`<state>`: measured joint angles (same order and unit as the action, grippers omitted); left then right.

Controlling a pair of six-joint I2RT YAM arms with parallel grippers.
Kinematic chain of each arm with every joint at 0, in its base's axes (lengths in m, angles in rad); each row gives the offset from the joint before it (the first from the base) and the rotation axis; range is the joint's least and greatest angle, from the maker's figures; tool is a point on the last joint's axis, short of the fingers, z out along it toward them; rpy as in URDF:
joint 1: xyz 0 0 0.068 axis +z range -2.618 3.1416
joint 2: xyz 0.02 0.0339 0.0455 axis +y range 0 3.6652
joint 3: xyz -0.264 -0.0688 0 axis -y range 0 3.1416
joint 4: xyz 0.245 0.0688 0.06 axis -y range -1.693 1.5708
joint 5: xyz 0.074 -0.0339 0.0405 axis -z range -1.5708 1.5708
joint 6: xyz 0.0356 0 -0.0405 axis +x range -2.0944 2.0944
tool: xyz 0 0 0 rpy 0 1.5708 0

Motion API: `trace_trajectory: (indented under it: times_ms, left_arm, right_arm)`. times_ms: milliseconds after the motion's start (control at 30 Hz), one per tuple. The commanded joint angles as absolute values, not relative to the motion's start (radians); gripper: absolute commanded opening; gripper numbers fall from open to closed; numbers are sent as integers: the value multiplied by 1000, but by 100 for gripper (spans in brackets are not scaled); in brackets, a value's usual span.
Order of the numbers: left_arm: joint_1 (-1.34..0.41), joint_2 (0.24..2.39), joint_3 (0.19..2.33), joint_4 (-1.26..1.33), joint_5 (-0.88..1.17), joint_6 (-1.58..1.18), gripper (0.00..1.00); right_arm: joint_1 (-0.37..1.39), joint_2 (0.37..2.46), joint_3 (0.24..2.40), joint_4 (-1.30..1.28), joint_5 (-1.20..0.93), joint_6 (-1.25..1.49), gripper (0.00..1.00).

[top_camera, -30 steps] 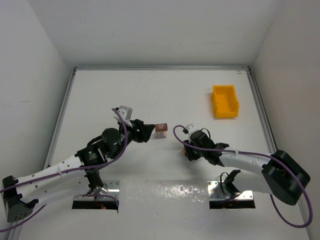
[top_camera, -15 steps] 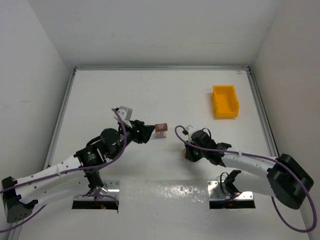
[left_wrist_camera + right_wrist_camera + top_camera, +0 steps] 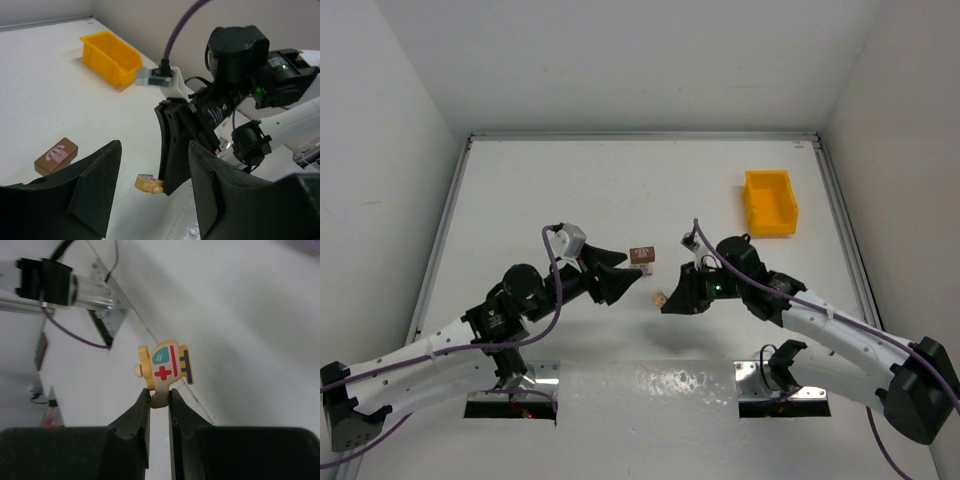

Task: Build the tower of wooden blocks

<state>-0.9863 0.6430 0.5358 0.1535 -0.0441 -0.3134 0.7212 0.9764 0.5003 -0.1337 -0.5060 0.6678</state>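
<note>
The white table carries everything. The yellow plastic bin is set at its far right, well apart from the work.

The left gripper is reached toward the table's middle with its jaws spread and nothing between them. It is aimed at the dark brown block, which sits on top of a lighter block just beyond the fingertips. This block is probably meant as part of the tower, to be steadied or picked up.

From the opposite side, the right gripper is pinched on the lower edge of a tan helicopter-shaped block painted with a red cross. Only the bottom is gripped, so the body is left free, which should let the block be set down without the fingers getting in the way.

The helicopter block is held near the brown block and apart from it. It is well above the table.
</note>
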Motion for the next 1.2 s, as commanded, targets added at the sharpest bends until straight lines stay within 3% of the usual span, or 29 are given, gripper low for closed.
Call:
trace_trajectory:
  times_ms: [0, 400, 533, 867, 1167]
  left_arm:
    - [-982, 629, 543, 221, 50, -302, 54]
    - [-982, 610, 486, 451, 161, -232, 67]
    - [-982, 655, 526, 454, 170, -253, 67]
    - [-982, 720, 644, 164, -107, -573, 56]
    - [-982, 612, 476, 531, 165, -249, 63]
  right_arm:
    - [693, 947, 583, -54, -673, 767, 6]
    - [663, 887, 724, -6, -785, 859, 5]
    - [661, 868, 738, -14, -773, 844, 5]
    - [660, 845, 746, -112, -733, 761, 5]
    - [655, 851, 756, 52, -796, 922, 4]
